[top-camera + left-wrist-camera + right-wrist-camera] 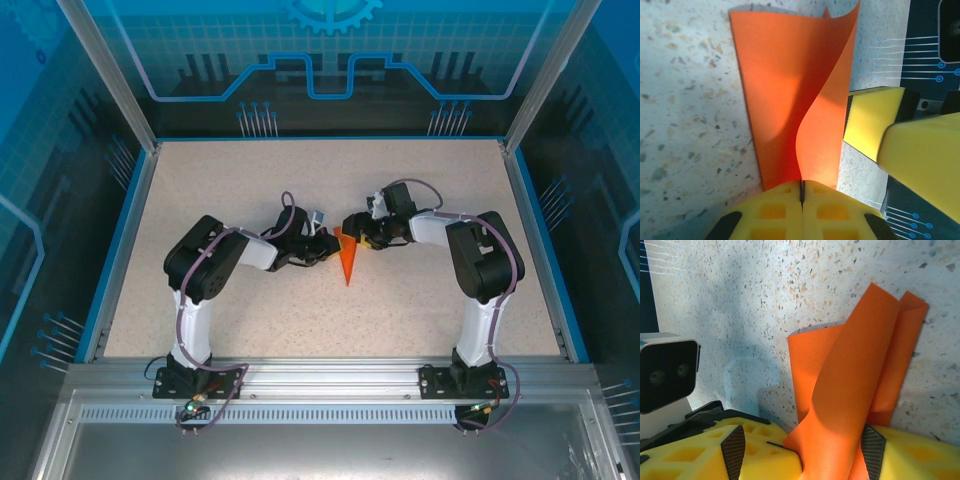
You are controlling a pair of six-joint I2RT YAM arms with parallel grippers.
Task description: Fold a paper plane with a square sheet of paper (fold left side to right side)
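Note:
The orange sheet of paper (347,266) lies mid-table, folded into a narrow dart like a paper plane, with its tip toward the arms. My left gripper (801,186) is shut on the edge of a raised flap (827,115), which curls up off the flat lower layer (770,90). It comes in from the left in the top view (322,247). My right gripper (360,238) meets it from the right. Its jaws (804,456) stand open around the lifted flap (850,390). One of its yellow fingers (872,120) shows beside the paper.
The speckled table (250,180) has a blue rim and dark, blue-patterned walls on three sides. The left wrist camera housing (665,372) sits close to my right gripper. Both arm bases (200,375) are bolted to the near rail.

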